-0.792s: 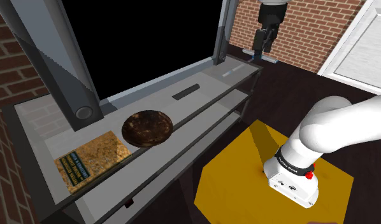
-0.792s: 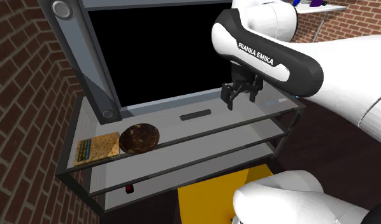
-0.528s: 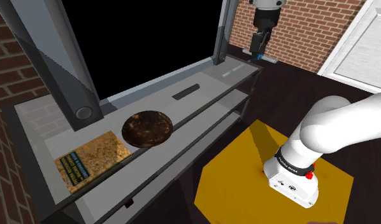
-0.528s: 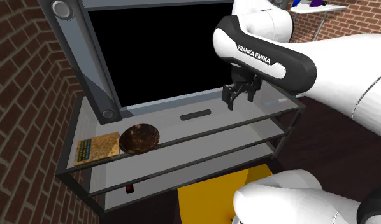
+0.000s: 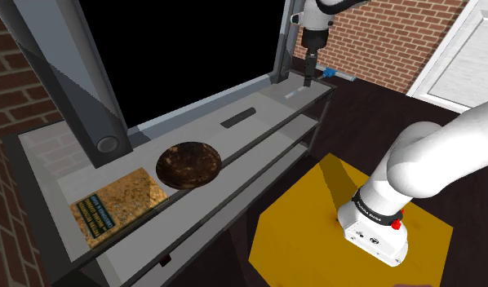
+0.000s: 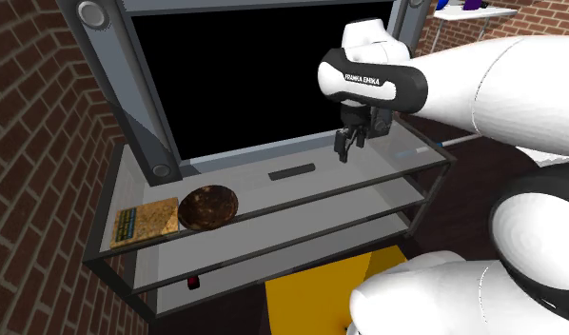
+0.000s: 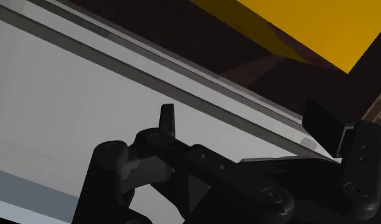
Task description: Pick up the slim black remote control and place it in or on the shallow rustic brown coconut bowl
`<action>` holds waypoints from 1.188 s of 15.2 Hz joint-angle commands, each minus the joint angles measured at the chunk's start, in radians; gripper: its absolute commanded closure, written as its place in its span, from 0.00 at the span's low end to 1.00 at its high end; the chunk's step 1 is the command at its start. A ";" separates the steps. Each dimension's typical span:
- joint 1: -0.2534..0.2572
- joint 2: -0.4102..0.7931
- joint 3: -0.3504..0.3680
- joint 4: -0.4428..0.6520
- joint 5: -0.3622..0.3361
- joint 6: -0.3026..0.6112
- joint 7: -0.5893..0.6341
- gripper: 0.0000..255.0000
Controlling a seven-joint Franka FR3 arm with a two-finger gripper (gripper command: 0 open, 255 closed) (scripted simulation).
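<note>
The slim black remote [image 5: 238,117] [image 6: 291,172] lies flat on the grey top shelf [image 5: 259,139], in front of the large black screen. The shallow brown bowl [image 5: 189,163] [image 6: 208,206] sits on the same shelf, further toward the shoulder view's left and a little nearer. My black gripper [image 5: 310,77] [image 6: 347,147] hangs above the shelf's far end, off to the right of the remote in both exterior views and well apart from it. In the wrist view the fingers [image 7: 167,119] stand apart over the grey shelf top [image 7: 62,89] with nothing between them.
A flat brown book-like slab [image 5: 120,204] [image 6: 147,220] lies beside the bowl at the shelf's near end. Grey frame posts [image 5: 285,41] rise behind the shelf. Two lower shelves sit beneath. My stand rests on a yellow box [image 5: 316,228]. Brick walls surround.
The gripper has swung toward the shoulder view's left, from beyond the shelf's end to above it, and turned at the wrist. Remote and bowl have not moved.
</note>
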 commanded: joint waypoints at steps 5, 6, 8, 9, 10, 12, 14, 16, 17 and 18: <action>0.065 0.209 -0.065 0.065 0.026 0.154 -0.272 0.00; 0.074 0.245 -0.072 0.080 0.034 0.176 -0.317 0.00; 0.090 0.318 -0.083 0.113 0.055 0.215 -0.409 0.00; 0.098 0.354 -0.086 0.131 0.067 0.233 -0.454 0.00; 0.104 0.390 -0.088 0.149 0.079 0.250 -0.499 0.00; 0.115 0.460 -0.088 0.188 0.105 0.280 -0.588 0.00; 0.124 0.529 -0.082 0.228 0.131 0.305 -0.675 0.00; 0.129 0.596 -0.070 0.271 0.156 0.327 -0.758 0.00; 0.132 0.628 -0.063 0.292 0.168 0.336 -0.798 0.00; 0.133 0.660 -0.054 0.314 0.179 0.344 -0.837 0.00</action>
